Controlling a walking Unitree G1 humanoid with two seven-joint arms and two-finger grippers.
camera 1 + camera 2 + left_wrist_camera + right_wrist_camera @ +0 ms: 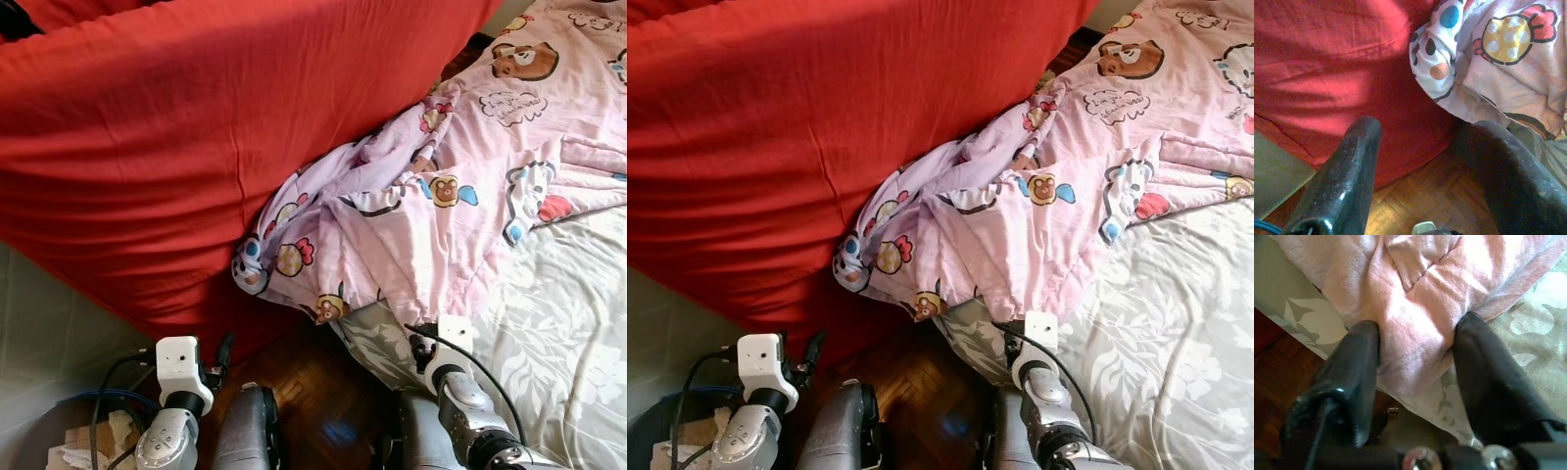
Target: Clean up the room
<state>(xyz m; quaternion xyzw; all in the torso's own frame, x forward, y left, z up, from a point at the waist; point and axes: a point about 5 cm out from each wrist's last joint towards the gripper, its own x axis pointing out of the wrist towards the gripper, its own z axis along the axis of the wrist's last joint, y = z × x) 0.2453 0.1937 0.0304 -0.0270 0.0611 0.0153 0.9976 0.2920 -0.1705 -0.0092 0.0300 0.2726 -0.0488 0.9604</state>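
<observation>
Blanket (441, 206), pink and crumpled, spills from the frame's upper right down over the bed edge (367, 338); its hanging hem lies just ahead of the right gripper (1415, 357), whose fingers straddle the fold, parted, gripping nothing. Left gripper (1420, 171), nearer the red cushion (176, 137), gapes wide and empty; the right looks better placed.

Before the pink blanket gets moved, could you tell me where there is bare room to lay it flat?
The grey leaf-print sheet lies bare right of the pink blanket. A parquet floor strip shows between the red bedding and the bed. The middle is crowded with bunched blanket.

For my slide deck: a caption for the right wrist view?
Right pincer open, fingers straddling a pink blanket fold at the bed's edge.
</observation>
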